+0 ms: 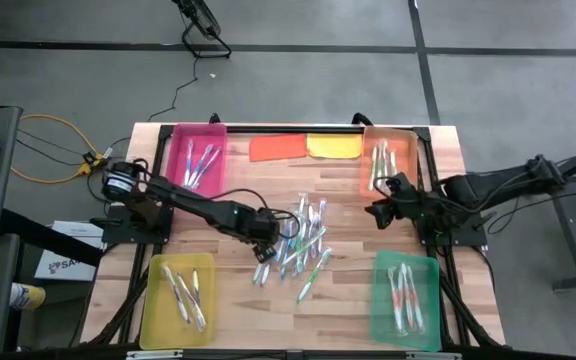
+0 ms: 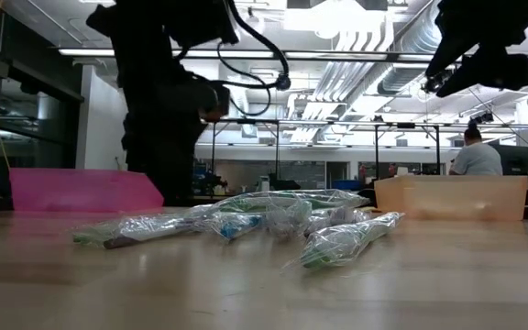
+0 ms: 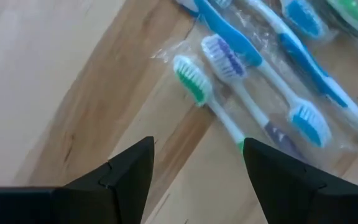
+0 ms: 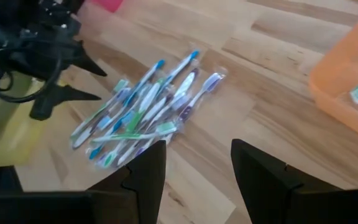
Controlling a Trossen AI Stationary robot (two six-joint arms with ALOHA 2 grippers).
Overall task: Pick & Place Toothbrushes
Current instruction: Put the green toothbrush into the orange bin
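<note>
The toothbrushes (image 1: 300,248) lie in a loose pile in clear wrappers at the table's middle, white with green, blue or purple; they also show in the low view (image 2: 273,218) and the right wrist view (image 4: 145,109). My left gripper (image 1: 266,238) hangs open at the pile's left edge. In its wrist view the gripper (image 3: 194,165) has a green-headed toothbrush (image 3: 194,81) just ahead of the gap. My right gripper (image 1: 376,215) is open, raised to the right of the pile near the orange tray, and empty (image 4: 197,165).
Four trays hold a few toothbrushes each: pink (image 1: 180,135) far left, orange (image 1: 368,135) far right, yellow (image 1: 152,300) near left, green (image 1: 380,300) near right. An orange cloth (image 1: 278,147) and a yellow cloth (image 1: 335,146) lie flat at the far edge. A person (image 2: 477,154) sits in the room behind.
</note>
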